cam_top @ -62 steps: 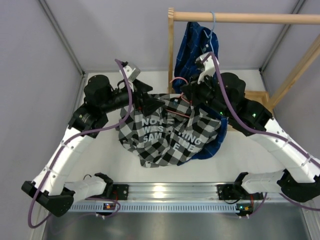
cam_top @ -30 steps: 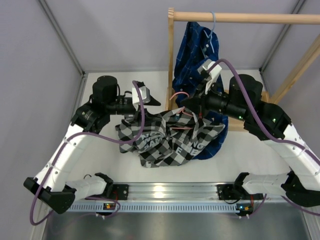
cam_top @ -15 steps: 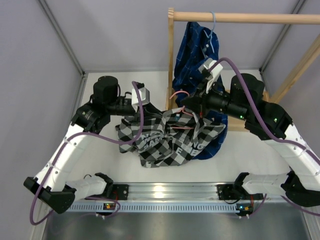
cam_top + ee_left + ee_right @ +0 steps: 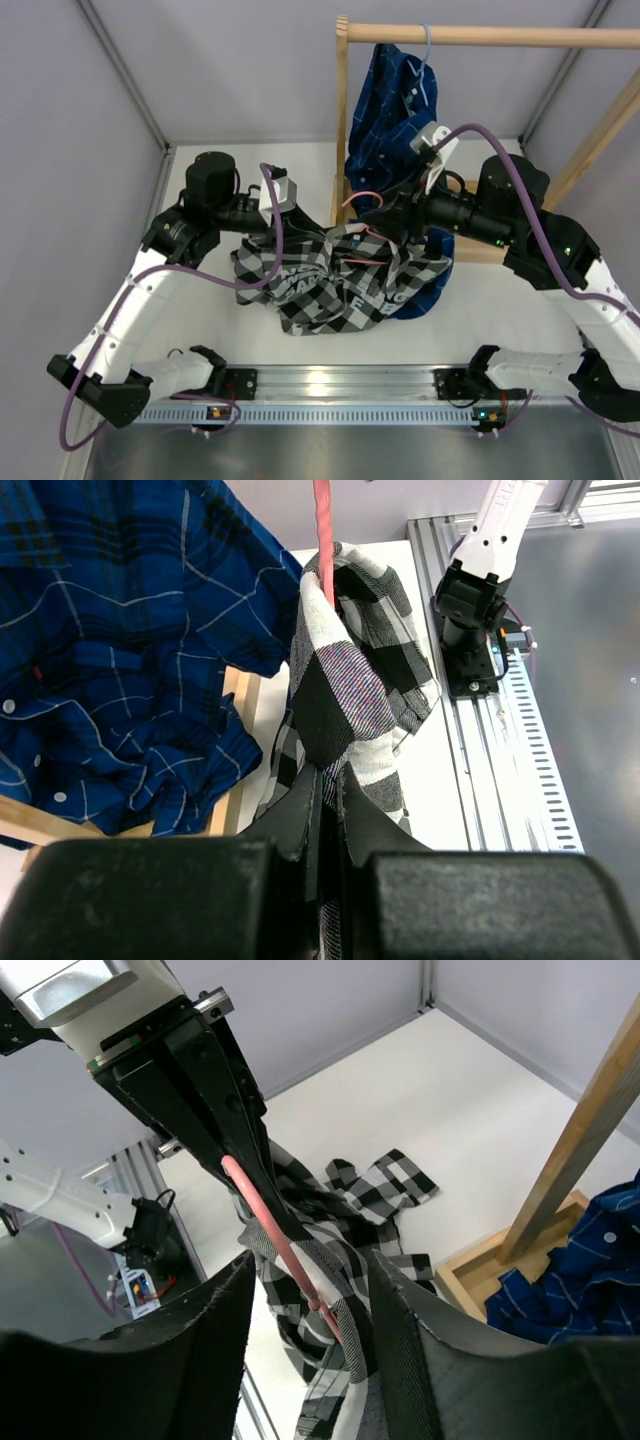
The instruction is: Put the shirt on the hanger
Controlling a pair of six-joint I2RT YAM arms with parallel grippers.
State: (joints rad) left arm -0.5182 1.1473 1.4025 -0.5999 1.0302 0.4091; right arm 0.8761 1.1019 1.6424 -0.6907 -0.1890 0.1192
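Pinching a raised fold of the checked shirt (image 4: 355, 670), the left claw (image 4: 325, 792) is closed tight on the cloth. The pink hanger (image 4: 322, 530) runs up just behind that fold. The right claw (image 4: 312, 1260) faces it from the other side with its jaws apart. The hanger's wire passes through the gap, and I cannot tell whether it touches either side.

The rest of the shirt lies bunched on the white table (image 4: 205, 315) between the two arms. Its far edge is lifted toward the claws, and its near edge sits well back from the metal strip (image 4: 340, 385) at the front. The hanger's hook pokes out of the cloth just beside the upright post of the wooden rack (image 4: 342, 110).

A blue shirt (image 4: 385, 95) hangs from the rack's bar and spills onto the table, touching the checked shirt's right edge. Bare tabletop shows to the left of the checked shirt and in front of it. To the right and behind, the rack and the blue cloth crowd close.
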